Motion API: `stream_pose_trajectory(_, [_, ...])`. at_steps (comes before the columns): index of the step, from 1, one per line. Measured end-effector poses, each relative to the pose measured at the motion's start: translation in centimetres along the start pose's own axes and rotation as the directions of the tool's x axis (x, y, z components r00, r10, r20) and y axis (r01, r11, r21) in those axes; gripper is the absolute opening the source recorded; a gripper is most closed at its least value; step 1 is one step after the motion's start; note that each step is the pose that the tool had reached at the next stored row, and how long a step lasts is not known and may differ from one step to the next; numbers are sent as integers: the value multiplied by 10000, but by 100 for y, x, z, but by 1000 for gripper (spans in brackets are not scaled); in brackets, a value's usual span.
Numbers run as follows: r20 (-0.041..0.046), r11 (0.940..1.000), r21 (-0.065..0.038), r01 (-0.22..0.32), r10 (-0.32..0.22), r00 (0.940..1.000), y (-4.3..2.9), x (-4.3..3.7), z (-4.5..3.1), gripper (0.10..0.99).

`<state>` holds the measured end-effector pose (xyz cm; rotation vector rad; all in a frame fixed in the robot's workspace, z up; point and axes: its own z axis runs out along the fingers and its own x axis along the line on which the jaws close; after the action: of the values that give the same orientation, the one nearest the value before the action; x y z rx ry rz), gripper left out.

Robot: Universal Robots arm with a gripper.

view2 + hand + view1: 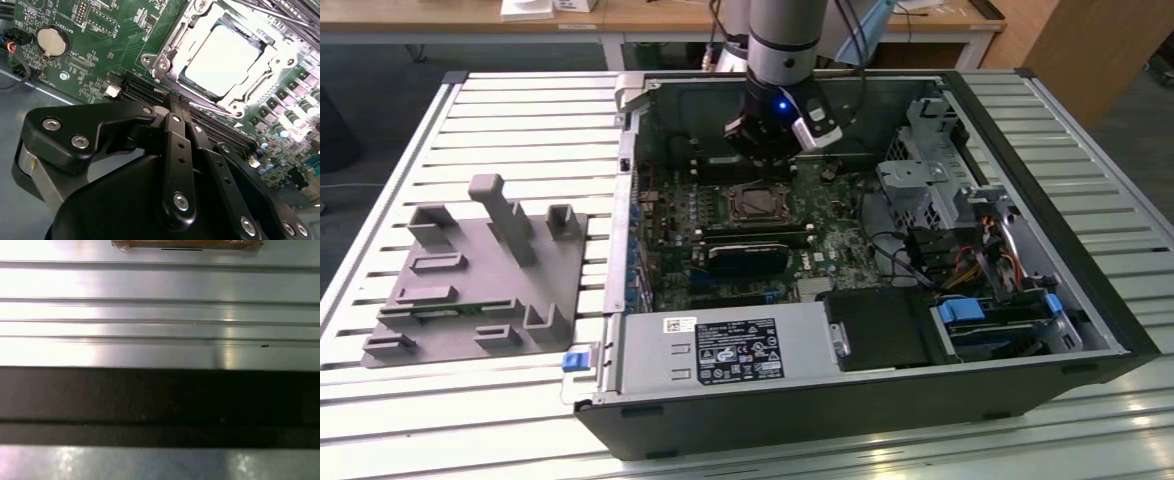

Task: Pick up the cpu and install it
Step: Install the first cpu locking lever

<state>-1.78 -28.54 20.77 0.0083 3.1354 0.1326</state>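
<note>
Silver and shiny, the cpu (224, 55) sits flat inside its square metal socket frame (165, 52) on the green board (90, 30) in the second wrist view. It looks set in place already. In the exterior view the same socket (757, 203) lies near the middle of the board, inside the open black computer case (854, 400).

The gripper (767, 160) hangs over the board, just on the far side of the socket, at the end of the grey arm (785, 40). A small blue light glows on it. In the second wrist view the black fingers (176, 150) lie pressed close together and nothing is pinched between them. Their tips (172, 102) are near the long black slots (150, 92) beside the socket, apart from the cpu.

A round silver battery (51, 41) sits on the board, well apart from the cpu.

On the exterior view's left, a grey plastic tray (467, 275) with blocks and posts sticking up rests on the silver ribbed desk (520, 110). It is well apart from the gripper. A grey box with a white label (720, 350) fills the near part of the case. Bundles of wires (961, 265) and a blue clip (963, 310) are on the exterior view's right side of the case.

The first wrist view shows silver ribs (160, 310) and a dark band (160, 405).
</note>
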Motion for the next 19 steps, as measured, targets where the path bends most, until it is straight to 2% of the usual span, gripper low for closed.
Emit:
stream_pose_trajectory(5, [0, 10000, 3, 0, 0, 10000, -4, -4, 55, 106])
stream_pose_trajectory(13, [2, 10000, 21, 2, -2, 10000, -5, -4, 62, 106])
stream_pose_trajectory(19, [1, 9998, 197, 2, -2, 10000, -4, -4, 75, 106])
